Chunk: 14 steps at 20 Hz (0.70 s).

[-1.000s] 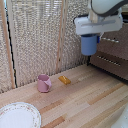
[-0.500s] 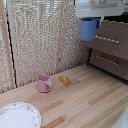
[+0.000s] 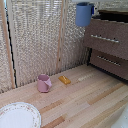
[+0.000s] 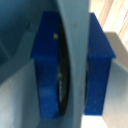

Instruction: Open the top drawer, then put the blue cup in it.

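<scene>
Blue cup point(image 3: 84, 13) hangs in the air just beside the dresser's point(image 3: 107, 42) top drawer point(image 3: 106, 37), high above the counter point(image 3: 85, 100). Claw pads point(image 4: 47, 65) clench its rim. Pink mug point(image 3: 43, 83) stands well below.

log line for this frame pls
phase: carry | pincer: shut on blue cup rim | cup: airborne, upright, beside dresser top | top drawer: looks pulled out | pink mug: on table
</scene>
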Available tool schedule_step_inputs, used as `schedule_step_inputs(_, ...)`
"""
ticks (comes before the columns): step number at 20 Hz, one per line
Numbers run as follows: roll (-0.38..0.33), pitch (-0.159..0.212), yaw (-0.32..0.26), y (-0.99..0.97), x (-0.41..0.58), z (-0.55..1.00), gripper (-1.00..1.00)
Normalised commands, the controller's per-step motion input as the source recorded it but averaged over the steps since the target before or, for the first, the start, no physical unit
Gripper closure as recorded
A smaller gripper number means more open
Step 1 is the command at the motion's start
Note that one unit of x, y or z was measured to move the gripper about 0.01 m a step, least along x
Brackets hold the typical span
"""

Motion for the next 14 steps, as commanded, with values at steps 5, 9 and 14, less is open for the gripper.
schedule_step_inputs(5, -0.158, 0.042, -0.217, -0.02, 0.498, 0.87, 1.00)
schedule_step_inputs(9, -0.087, 0.068, -0.217, -0.21, 0.476, 0.93, 1.00)
schedule_step_inputs(14, 0.026, 0.096, -0.164, -0.66, 0.138, 1.00, 1.00)
